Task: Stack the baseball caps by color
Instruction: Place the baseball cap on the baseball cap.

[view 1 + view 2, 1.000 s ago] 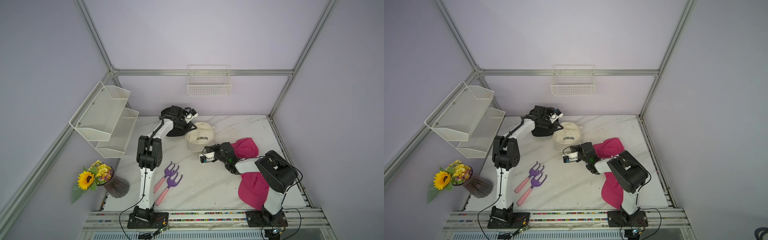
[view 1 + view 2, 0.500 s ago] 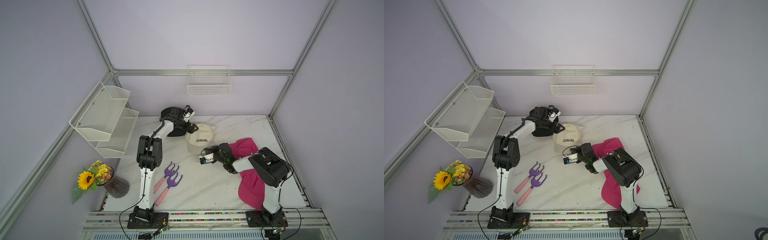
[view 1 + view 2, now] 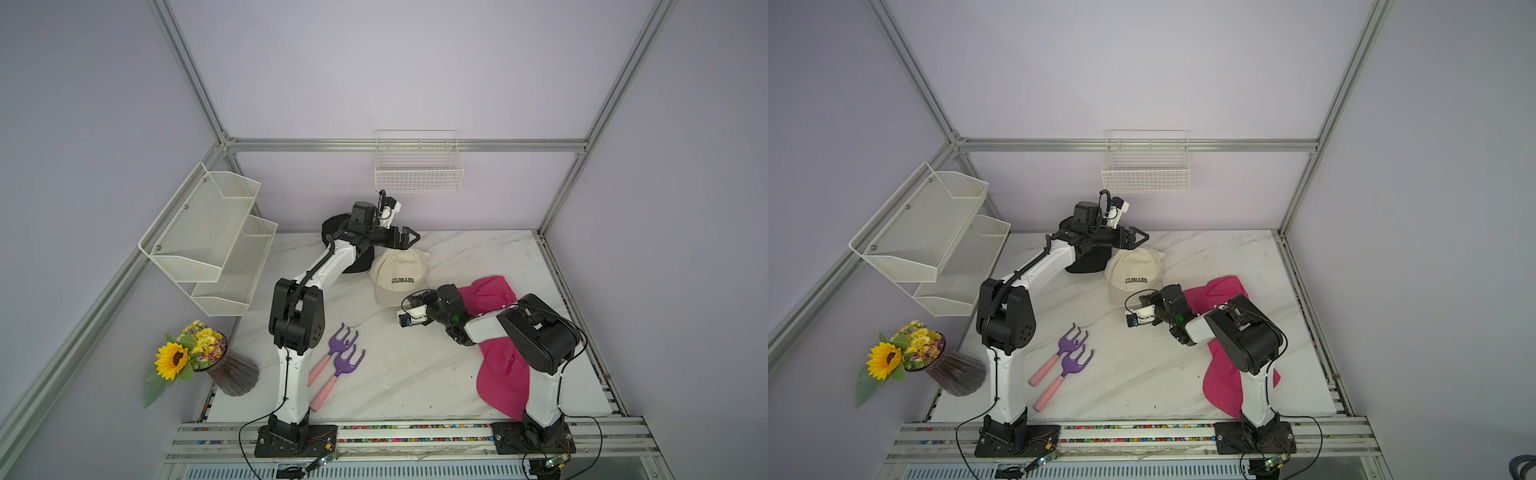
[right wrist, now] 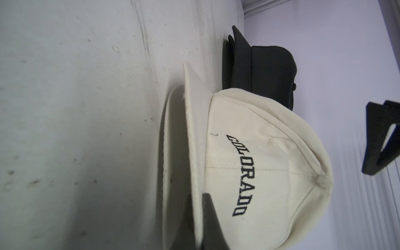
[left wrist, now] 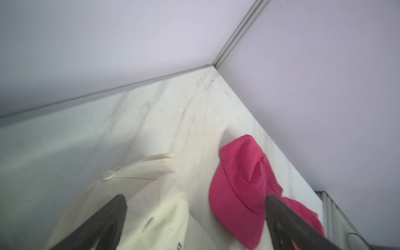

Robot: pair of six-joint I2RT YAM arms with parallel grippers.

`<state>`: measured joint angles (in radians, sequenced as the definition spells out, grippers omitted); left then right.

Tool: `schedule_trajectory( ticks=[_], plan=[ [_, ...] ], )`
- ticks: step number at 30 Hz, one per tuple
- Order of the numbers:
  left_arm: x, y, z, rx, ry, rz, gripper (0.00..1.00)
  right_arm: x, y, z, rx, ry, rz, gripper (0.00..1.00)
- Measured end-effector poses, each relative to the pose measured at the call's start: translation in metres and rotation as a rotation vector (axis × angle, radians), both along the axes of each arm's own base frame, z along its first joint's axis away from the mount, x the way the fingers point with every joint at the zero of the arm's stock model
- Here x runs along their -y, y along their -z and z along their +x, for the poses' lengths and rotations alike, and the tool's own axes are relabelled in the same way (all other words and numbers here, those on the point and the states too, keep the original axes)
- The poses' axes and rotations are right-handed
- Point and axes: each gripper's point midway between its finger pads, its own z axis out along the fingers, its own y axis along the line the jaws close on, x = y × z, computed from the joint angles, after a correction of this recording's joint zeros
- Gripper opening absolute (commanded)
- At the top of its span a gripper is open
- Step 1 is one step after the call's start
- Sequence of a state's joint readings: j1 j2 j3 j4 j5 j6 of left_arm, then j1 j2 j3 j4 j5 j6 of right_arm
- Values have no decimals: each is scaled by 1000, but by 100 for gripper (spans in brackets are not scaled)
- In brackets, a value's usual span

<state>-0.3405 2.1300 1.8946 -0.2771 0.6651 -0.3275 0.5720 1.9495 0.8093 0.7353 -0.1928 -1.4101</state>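
The left gripper (image 3: 410, 240) hung, jaws wide apart, just above the back of the cream cap (image 3: 400, 270). The right gripper (image 3: 407, 300) sat clamped on its brim (image 4: 194, 173), which pointed toward that arm

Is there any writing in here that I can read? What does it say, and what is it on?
"COLORADO": black letters on the front of the cream cap, clear in both top views and in the right wrist view.
No other writing can be made out on anything else.
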Motion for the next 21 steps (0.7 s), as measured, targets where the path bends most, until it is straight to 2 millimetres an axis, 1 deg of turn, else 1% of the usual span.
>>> schedule_trajectory(
  ticks=[3,7,9,15,18,19,21],
  plan=[
    [8,12,-6,-76,34,-38,100,0,0,0,-1,0,0,0],
    [8,35,-6,-156,42,-45,100,0,0,0,-3,1,2,0],
    [8,41,-7,-175,49,-46,100,0,0,0,-4,2,2,0],
    [9,40,-8,-171,61,-50,100,0,0,0,-7,4,5,0],
    [6,39,-8,-143,51,-26,100,0,0,0,-8,4,6,0],
    [3,39,-11,-134,42,-11,100,0,0,1,-8,4,6,0],
    [-7,36,-24,-132,23,25,100,-1,-1,1,-8,4,6,0]
  ],
)
